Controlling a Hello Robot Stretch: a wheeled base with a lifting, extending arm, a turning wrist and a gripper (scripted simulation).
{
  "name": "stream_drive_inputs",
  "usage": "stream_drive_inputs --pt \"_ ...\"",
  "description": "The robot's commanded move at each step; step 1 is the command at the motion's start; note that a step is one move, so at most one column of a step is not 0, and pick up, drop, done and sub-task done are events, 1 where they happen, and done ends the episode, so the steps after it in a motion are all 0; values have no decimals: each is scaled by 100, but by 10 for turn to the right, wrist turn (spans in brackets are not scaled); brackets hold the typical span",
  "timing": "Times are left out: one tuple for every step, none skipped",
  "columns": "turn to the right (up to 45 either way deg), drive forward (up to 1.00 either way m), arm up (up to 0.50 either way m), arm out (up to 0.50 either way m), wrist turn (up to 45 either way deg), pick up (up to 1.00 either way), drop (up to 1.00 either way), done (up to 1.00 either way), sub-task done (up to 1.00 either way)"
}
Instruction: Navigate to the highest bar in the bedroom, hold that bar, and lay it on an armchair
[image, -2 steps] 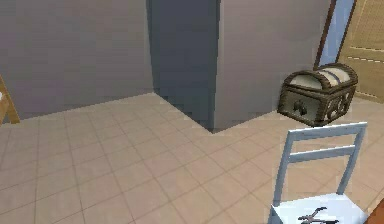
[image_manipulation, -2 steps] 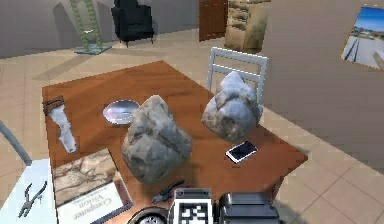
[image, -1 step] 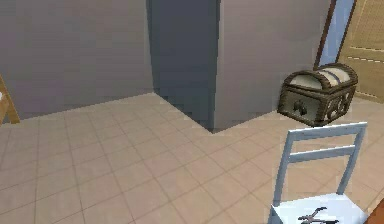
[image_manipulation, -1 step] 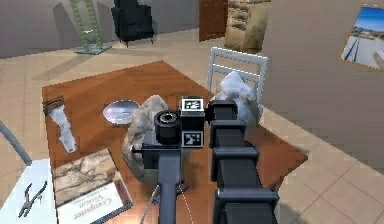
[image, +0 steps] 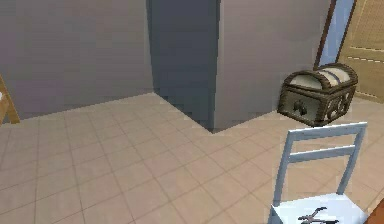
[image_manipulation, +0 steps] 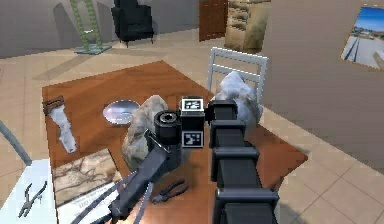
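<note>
Brown wood forms the worktop (image_manipulation: 95, 85), and it is crowded with crumpled grey lumps (image_manipulation: 240, 92), a round grey dish (image_manipulation: 122, 110), dark pliers (image_manipulation: 175, 188) and a printed sheet (image_manipulation: 85, 175). A white chair (image_manipulation: 238, 58) stands at its far edge. The pincer (image_manipulation: 125, 205) shows against this clutter, so I cannot tell whether it holds anything, nor which thing is the bar. The black armchair (image_manipulation: 132, 20) sits well beyond the worktop. Ahead, a blue-grey wall corner (image: 185, 60) juts out near a domed chest (image: 318, 92).

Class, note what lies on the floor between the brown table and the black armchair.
Only bare tiled floor; the arm side view shows that stretch between the brown table and the black armchair.
</note>
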Motion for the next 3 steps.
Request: stream_drive_inputs --pt "0 0 0 0 450 0 0 0 0" --pt "0 0 0 0 450 0 0 0 0" --pt "0 0 0 0 120 0 0 0 0"
